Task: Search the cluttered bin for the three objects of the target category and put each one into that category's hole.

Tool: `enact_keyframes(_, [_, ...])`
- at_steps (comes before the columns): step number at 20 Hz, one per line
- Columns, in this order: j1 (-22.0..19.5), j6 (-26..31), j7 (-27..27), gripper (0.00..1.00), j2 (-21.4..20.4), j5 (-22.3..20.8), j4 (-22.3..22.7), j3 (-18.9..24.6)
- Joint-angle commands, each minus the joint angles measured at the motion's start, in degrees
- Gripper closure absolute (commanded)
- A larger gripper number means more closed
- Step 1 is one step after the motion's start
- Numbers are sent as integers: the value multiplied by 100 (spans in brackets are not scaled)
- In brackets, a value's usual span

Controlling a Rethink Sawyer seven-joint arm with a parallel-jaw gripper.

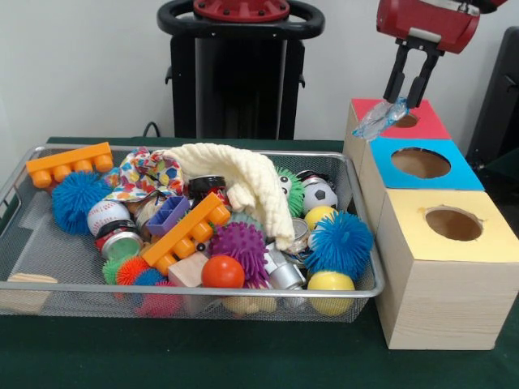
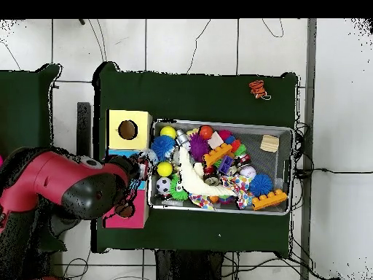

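In the front view the end effector [image 1: 403, 100] hangs over the red-surround box [image 1: 422, 126], its fingers pinching a crumpled clear plastic piece [image 1: 379, 119] at that box's edge, just behind the hole [image 1: 421, 163] with the blue surround. The bin [image 1: 357, 288] sits on the green bench [image 1: 243, 356] beside the boxes, heaped with toys. In the overhead view the arm [image 2: 69, 191] covers the blue box, and only the yellow-surround box [image 2: 129, 130] shows fully.
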Motion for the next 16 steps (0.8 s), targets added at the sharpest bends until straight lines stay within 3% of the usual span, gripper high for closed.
enact_keyframes(1, [-98,-548,1975,100,158,443,-236,236])
enact_keyframes(16, [-34,-421,2052,100,140,439,-231,336])
